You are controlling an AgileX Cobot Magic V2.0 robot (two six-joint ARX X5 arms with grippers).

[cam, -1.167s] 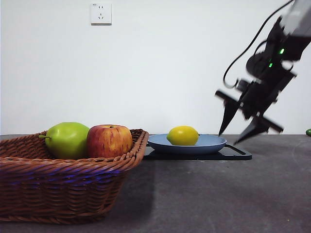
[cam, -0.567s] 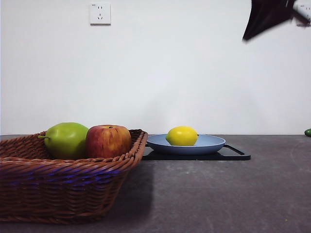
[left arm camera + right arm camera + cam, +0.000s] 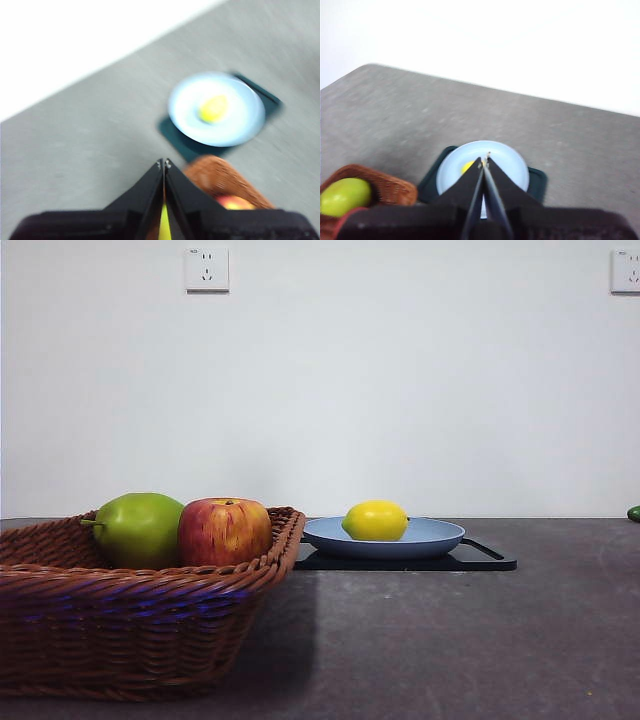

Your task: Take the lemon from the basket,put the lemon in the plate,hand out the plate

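While both claws are raised well above the table, the left gripper [image 3: 164, 163] and right gripper [image 3: 485, 159] are seen pressed together, empty. Well below them, the small bright yellow smooth-skinned lemon [image 3: 375, 520] is laid on its side, long axis level across the front view, in the round grey-blue plate [image 3: 440, 535]. The plate is set on a flat black tray [image 3: 490, 558], beside the brown woven wicker basket [image 3: 140, 620].

Front view sharp, evenly lit; the basket [image 3: 140, 600] shadows the worktop [image 3: 450, 640]. Both wrist views motion-blurred, walls overexposed.
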